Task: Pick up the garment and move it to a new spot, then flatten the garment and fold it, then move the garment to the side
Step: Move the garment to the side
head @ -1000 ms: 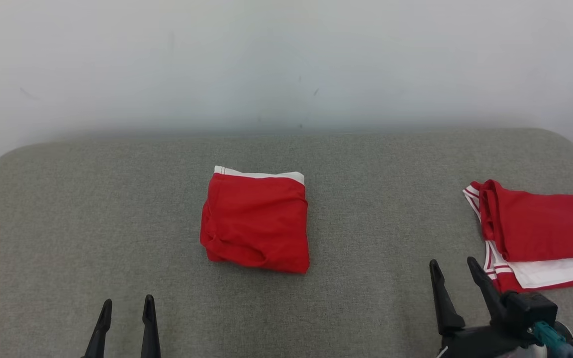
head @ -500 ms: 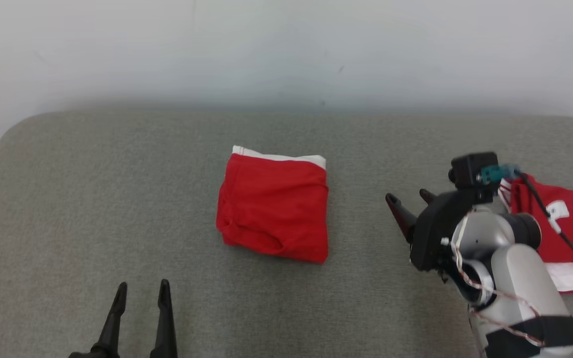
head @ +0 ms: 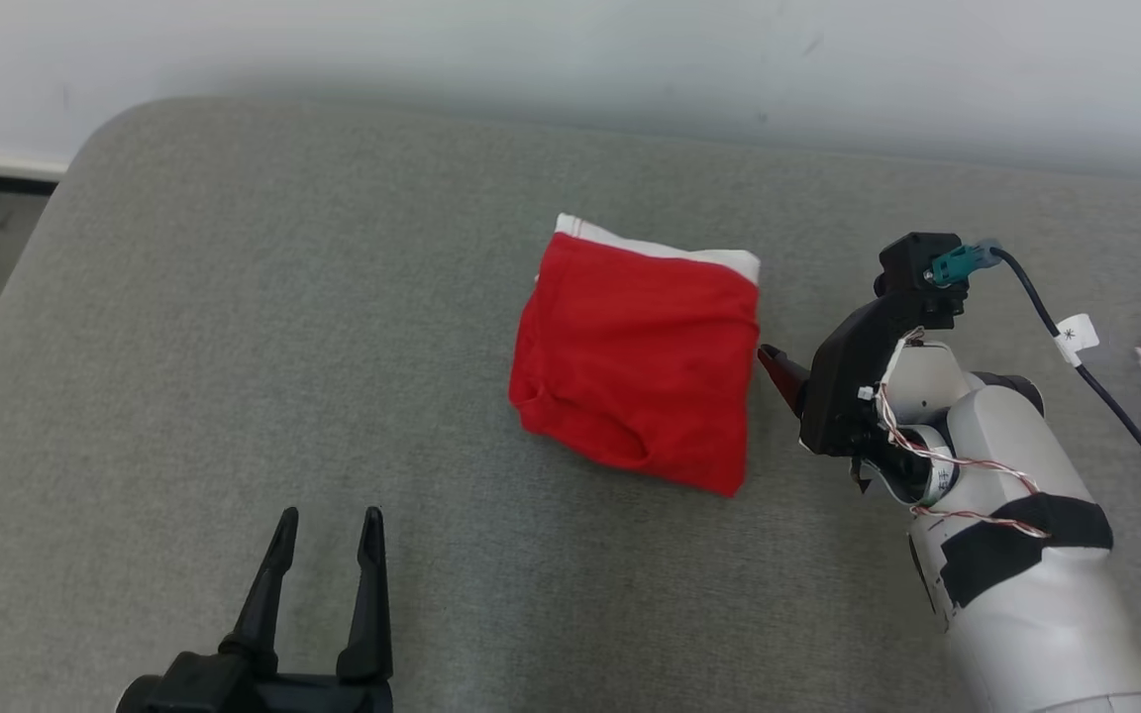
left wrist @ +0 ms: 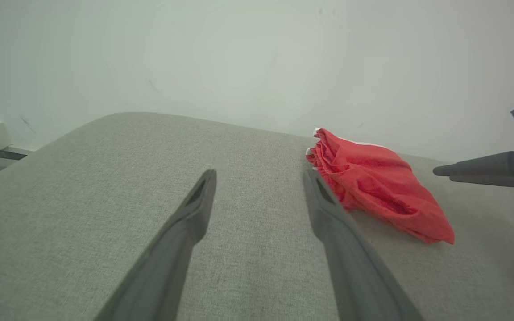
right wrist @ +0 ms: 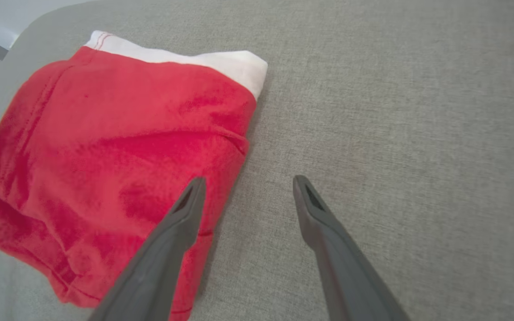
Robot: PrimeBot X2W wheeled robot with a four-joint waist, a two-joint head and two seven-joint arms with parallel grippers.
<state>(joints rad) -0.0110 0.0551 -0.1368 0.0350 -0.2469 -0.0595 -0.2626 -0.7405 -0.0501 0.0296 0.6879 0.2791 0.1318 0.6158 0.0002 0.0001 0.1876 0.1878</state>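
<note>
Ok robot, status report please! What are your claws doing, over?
Left claw open, empty. Right claw open at folded red garment edge, no grip yet. Nothing blocking.

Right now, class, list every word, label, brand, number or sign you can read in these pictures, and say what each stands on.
No word, brand or number can be read.
White tag on the black cable: one small dark mark, too small to read.
Red garment: no print or label shows on its visible faces.
</note>
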